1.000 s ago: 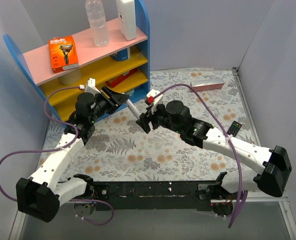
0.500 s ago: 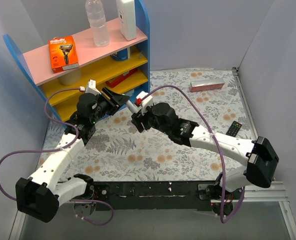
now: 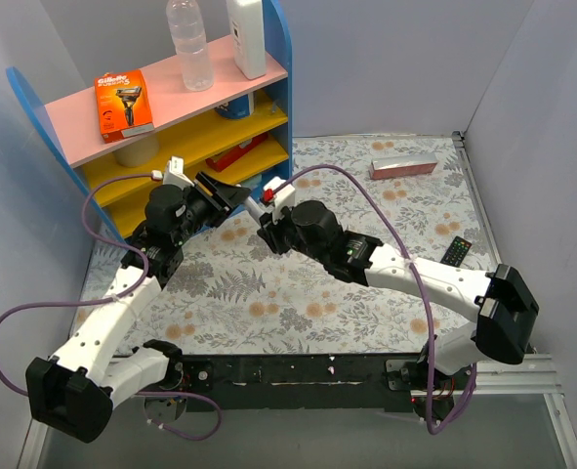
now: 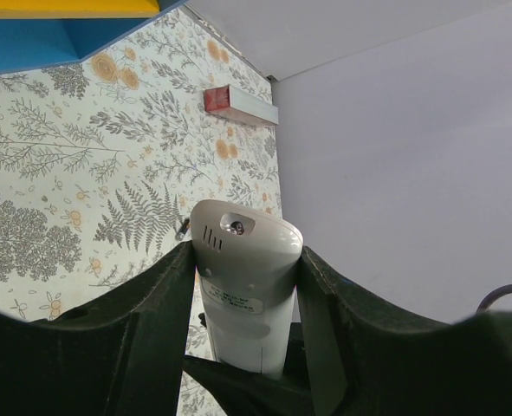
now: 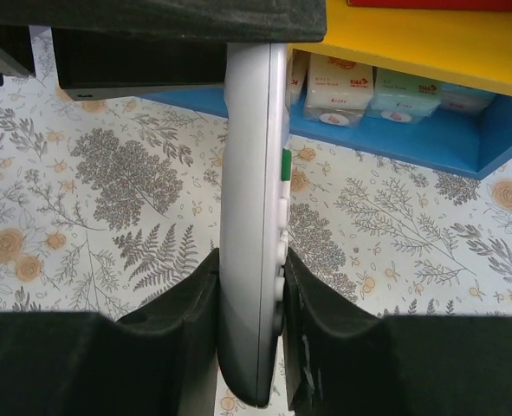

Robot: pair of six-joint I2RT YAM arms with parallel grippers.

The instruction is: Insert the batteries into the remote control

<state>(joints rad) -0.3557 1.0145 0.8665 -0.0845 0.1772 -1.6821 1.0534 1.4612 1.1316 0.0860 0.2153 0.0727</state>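
Flowered tablecloth (image 5: 108, 173) lies below: the white remote control (image 5: 254, 130) hangs in air, its long axis running straight out from my right claw (image 5: 251, 269), which pinches its sides (my left claw (image 4: 243, 260) clamps the other end).

You had a remote control (image 4: 243, 295) of smooth, glossy off-white plastic, with a small shiny lens at its tip. The fingers (image 4: 143, 321) of your left gripper (image 4: 245, 260) and of your right gripper (image 5: 251, 260) looked matt black and slightly grainy. The table cover (image 3: 268, 293) was a matt printed sheet, cloth or paper you could not tell. The shelf (image 3: 281, 107) had smooth painted boards, and the bottle (image 3: 188, 44) on it was clear plastic
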